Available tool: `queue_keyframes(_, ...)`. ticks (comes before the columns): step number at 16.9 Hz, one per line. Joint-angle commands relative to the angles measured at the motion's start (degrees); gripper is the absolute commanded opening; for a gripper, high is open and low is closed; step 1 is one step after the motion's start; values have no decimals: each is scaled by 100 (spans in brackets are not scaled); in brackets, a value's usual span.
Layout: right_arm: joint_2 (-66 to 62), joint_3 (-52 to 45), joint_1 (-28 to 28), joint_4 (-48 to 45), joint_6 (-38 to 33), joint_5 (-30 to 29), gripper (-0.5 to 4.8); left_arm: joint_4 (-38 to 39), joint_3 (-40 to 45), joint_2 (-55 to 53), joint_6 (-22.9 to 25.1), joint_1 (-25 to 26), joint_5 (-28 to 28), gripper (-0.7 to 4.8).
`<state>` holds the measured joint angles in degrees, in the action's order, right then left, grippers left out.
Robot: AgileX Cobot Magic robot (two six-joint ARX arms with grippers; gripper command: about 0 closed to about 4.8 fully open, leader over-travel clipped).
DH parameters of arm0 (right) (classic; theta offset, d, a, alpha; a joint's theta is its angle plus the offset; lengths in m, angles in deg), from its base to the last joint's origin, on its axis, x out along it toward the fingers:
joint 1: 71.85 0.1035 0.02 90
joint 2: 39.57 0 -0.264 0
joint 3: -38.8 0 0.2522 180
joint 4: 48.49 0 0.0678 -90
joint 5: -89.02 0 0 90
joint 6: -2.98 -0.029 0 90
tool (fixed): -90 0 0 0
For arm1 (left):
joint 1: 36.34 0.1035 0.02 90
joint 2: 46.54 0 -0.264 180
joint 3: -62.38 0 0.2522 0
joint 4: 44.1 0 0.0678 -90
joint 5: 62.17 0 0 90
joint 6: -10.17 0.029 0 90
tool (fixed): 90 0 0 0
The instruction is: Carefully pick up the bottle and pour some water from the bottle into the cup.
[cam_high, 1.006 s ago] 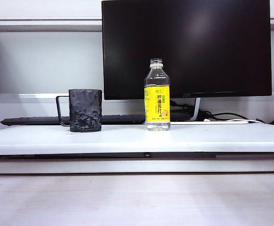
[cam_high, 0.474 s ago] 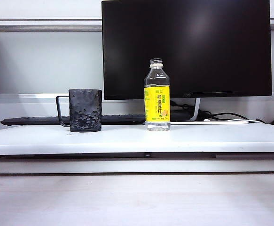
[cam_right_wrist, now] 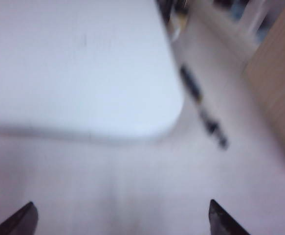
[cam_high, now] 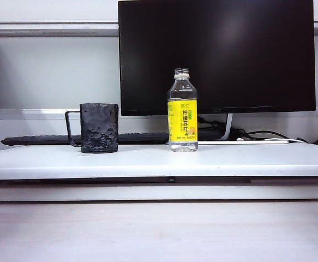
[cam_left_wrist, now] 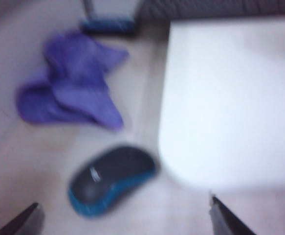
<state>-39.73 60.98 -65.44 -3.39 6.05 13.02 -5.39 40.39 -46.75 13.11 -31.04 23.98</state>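
Both grippers stand spread wide and hold nothing. Left gripper [cam_left_wrist: 122, 215] hangs over the pale desk near a black and blue mouse [cam_left_wrist: 112, 178] and a crumpled purple cloth [cam_left_wrist: 71, 90], beside a corner of the white board [cam_left_wrist: 230, 107]. Right gripper [cam_right_wrist: 120, 218] hangs by another corner of that board; the view is blurred. On the board the bottle [cam_high: 182, 112] stands upright, uncapped, well apart from the cup [cam_high: 99, 127], before a dark monitor [cam_high: 216, 54].
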Motion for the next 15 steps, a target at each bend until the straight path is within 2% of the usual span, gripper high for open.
queue_keyframes(1, 0, -431, 0, -822, -2, -13, 462, 35, 205, 0, -15, 11, 4, 479)
queue_keyframes(4, 0, -562, -2, -1386, -2, -17, 462, 144, 258, 0, -15, 11, 4, 479)
queue_keyframes(11, 0, -691, -28, -1908, -2, -15, 462, -127, 376, 0, -15, 9, 7, 479)
queue_keyframes(13, 0, -691, -31, -1912, -2, -17, 462, -557, 485, 0, -15, 9, 4, 479)
queue_keyframes(15, 0, -691, -46, -1915, -2, -22, 462, -1569, 789, 0, -7, 9, 2, 479)
